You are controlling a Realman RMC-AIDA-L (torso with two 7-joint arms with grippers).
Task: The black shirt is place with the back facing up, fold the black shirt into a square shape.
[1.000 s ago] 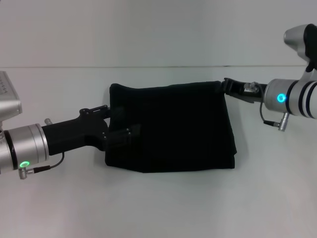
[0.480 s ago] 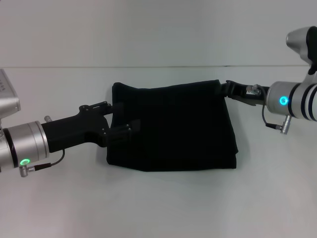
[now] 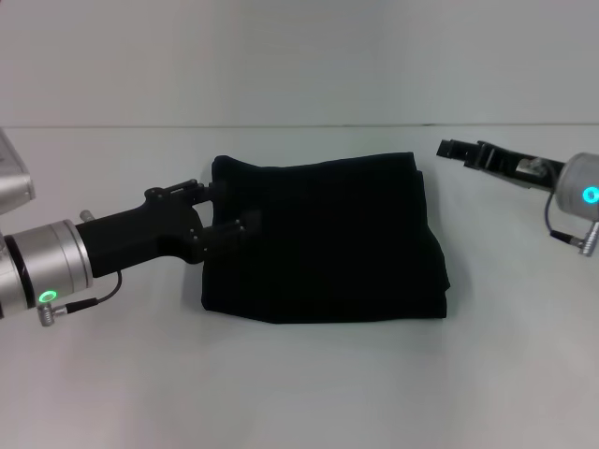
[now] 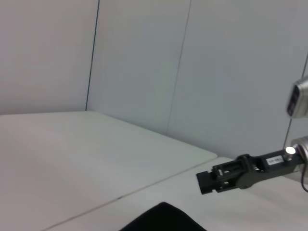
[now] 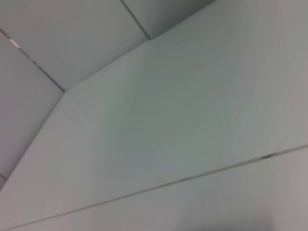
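The black shirt (image 3: 323, 238) lies folded into a rough rectangle at the middle of the white worktop (image 3: 299, 383), its long axis running left to right across the head view. Its far edge is fairly straight. Its near edge sags slightly toward the right corner, and its right edge bulges outward in a soft fold. A small corner of the shirt also shows in the left wrist view (image 4: 163, 220).

The left gripper (image 3: 225, 213) reaches in from the left at the shirt's left edge. One finger hovers near the far-left corner and the other over the fabric lower down. The fingers are open, so it grips no cloth.

The right gripper (image 3: 454, 150) hangs just beside the shirt's far-right corner, clear of it, with a strip of bare worktop between. It holds nothing. The left wrist view shows it from the side, but the spread of its fingers is not readable.

Open worktop surrounds the shirt on every side, widest along the near side.
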